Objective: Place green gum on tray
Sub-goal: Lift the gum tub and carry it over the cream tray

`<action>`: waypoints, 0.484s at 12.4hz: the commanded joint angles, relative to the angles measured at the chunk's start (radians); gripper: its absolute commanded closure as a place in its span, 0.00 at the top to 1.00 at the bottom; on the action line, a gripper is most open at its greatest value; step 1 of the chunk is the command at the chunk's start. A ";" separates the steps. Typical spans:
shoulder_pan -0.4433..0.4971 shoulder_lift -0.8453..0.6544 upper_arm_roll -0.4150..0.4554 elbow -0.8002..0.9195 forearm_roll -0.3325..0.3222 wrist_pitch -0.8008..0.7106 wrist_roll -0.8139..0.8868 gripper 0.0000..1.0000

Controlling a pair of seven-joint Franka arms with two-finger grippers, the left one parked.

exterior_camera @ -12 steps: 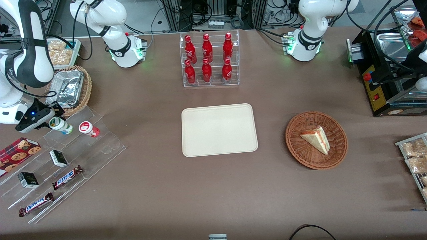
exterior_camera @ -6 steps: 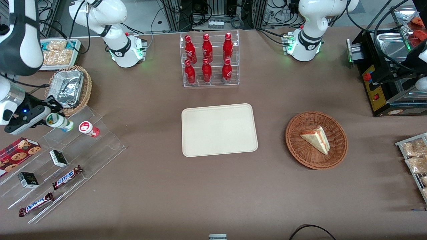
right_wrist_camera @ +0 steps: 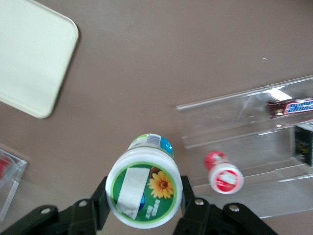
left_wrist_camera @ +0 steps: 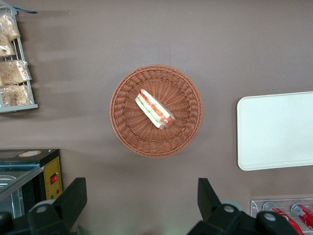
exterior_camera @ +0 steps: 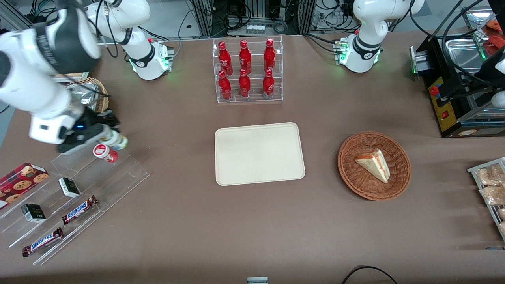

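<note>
From the front, the end effector hides most of the green gum. It pinches the bottle above the acrylic rack, tilted, beside the red-lidded bottle. The tray lies well apart mid-worktop.

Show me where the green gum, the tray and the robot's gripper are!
green gum [right_wrist_camera: 143,194]: right wrist view, on its flowered lid.
tray [exterior_camera: 259,153]: front view, on its bare middle.
gripper [right_wrist_camera: 142,205]: right wrist view, midway between the fingertips clamping the gum, above the table.

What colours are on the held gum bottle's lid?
Green and white with a yellow flower, on the green gum in the claw; right wrist view.
</note>
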 commanded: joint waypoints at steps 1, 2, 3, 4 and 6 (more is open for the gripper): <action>0.105 0.084 -0.012 0.087 0.046 -0.023 0.194 0.00; 0.152 0.109 -0.012 0.106 0.064 -0.014 0.273 0.00; 0.200 0.136 -0.012 0.124 0.075 0.009 0.355 0.00; 0.246 0.159 -0.012 0.139 0.077 0.032 0.432 0.00; 0.338 0.244 -0.012 0.191 0.078 0.085 0.589 0.00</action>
